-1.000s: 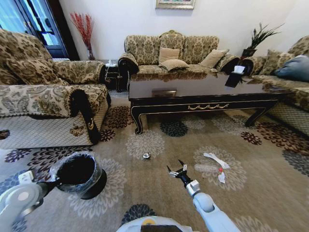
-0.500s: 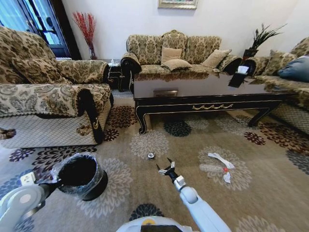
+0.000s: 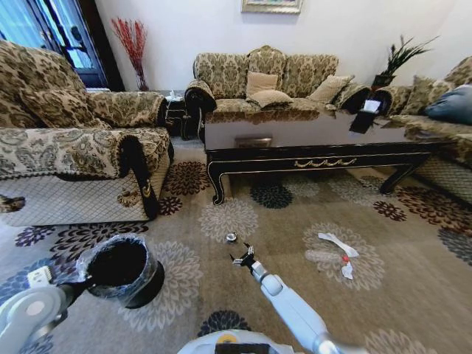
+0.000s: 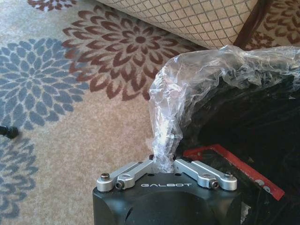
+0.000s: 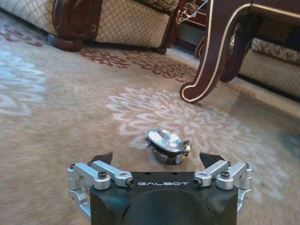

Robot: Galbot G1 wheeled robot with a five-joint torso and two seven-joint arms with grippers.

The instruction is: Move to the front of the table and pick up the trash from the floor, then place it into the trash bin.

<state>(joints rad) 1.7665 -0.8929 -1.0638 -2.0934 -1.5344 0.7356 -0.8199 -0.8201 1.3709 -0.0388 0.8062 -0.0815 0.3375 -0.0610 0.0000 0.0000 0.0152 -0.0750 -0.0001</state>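
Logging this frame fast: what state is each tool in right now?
Left tool: shut on the trash bin, pinching its bag liner at the rim.
Right tool: open, empty, low over the carpet by the small crumpled silver piece.

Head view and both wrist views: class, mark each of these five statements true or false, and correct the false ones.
1. The left gripper is shut on the bag rim of the trash bin. True.
2. The right gripper is shut on a bottle. False: it is open, with a small shiny piece of trash on the carpet just ahead of it.
3. The bottle lies on the carpet. True.
4. The white paper scraps are inside the bin. False: they lie on the carpet beside the bottle.
5. The bin stands on the table. False: it is on the carpet.
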